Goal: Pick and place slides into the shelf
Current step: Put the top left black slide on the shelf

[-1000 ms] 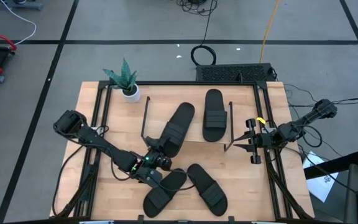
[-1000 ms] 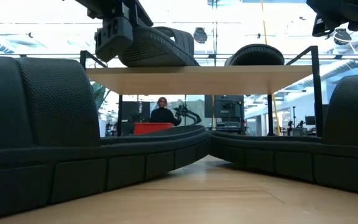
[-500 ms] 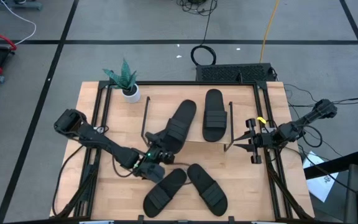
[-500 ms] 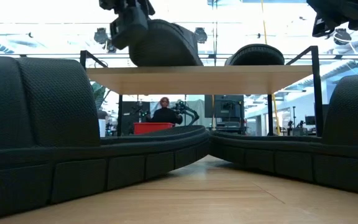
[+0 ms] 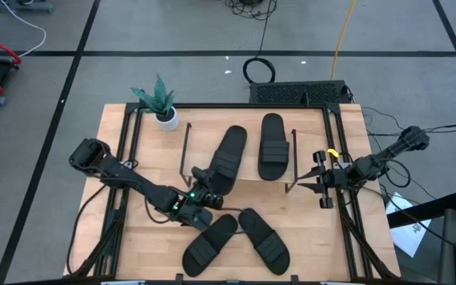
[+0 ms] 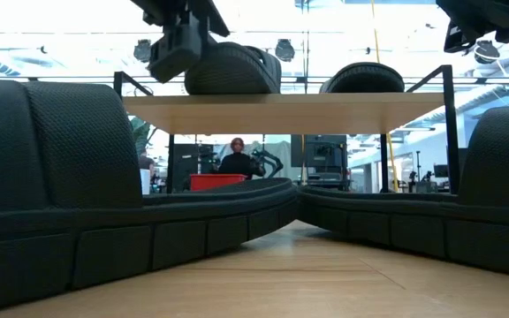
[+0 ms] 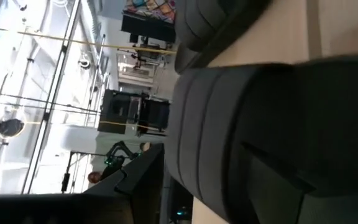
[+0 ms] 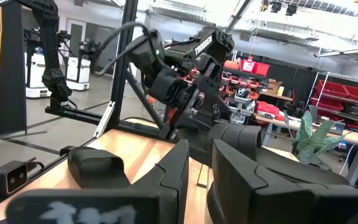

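Four matte-black ribbed-strap slides: two point(image 5: 226, 158) point(image 5: 271, 146) lie atop the low light-wood, black-wire shelf point(image 5: 253, 183), toes toward six o'clock; two point(image 5: 208, 244) point(image 5: 264, 237) form a V at its six o'clock.

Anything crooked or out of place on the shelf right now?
Yes. The left slide lies diagonally on the shelf, its toe end reaching the front edge by the left hand, while the right slide sits straight. Two more slides lie splayed in a V on the table.
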Controlling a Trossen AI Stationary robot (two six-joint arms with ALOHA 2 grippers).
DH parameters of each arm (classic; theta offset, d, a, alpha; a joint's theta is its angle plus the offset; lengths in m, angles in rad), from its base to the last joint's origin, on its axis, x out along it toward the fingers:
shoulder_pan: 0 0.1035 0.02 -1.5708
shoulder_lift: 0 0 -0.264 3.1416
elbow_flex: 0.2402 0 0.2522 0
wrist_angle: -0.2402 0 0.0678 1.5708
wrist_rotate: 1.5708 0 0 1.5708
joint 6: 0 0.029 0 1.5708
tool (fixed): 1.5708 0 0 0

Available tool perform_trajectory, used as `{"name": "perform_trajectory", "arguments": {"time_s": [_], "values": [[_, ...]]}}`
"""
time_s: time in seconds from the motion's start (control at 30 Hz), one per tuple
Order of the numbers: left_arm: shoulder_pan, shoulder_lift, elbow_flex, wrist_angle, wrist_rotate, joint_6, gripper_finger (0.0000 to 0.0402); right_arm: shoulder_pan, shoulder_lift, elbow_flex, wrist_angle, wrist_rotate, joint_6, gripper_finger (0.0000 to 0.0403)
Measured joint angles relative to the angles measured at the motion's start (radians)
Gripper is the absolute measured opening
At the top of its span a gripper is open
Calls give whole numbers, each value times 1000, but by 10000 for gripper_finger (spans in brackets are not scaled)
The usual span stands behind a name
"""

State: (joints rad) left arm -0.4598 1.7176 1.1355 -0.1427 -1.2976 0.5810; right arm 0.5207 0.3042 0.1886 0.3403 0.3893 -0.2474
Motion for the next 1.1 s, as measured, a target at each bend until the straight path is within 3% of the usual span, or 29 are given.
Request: {"name": "perform_trajectory", "arguments": {"time_s": [0.3, 0.5, 0.57, 0.67, 0.8, 0.9, 0.97, 1.1], "values": [[-25, 0, 0, -33, -49, -4, 214, 0, 0, 0, 0, -1, 1, 64], [-112, -11, 0, 37, -240, 142, 214, 0, 4, 0, -1, -2, 5, 64], [-145, -51, -1, -6, -243, 68, 214, 0, 12, 0, -1, -2, 31, 64], [-192, -153, -1, -188, -236, -172, 214, -5, 27, 0, 8, 3, 56, 64], [-218, -323, -1, -498, -82, -513, 214, -24, 49, 0, 73, 2, 47, 64], [-183, -440, -12, -563, 77, -601, 214, -41, 59, 0, 99, 2, 38, 64], [-147, -514, -51, -502, 222, -526, 214, -51, 61, 0, 105, 1, 26, 64], [-72, -660, -183, -236, 582, -230, 213, -71, 61, 0, 104, 1, 21, 64]]}}
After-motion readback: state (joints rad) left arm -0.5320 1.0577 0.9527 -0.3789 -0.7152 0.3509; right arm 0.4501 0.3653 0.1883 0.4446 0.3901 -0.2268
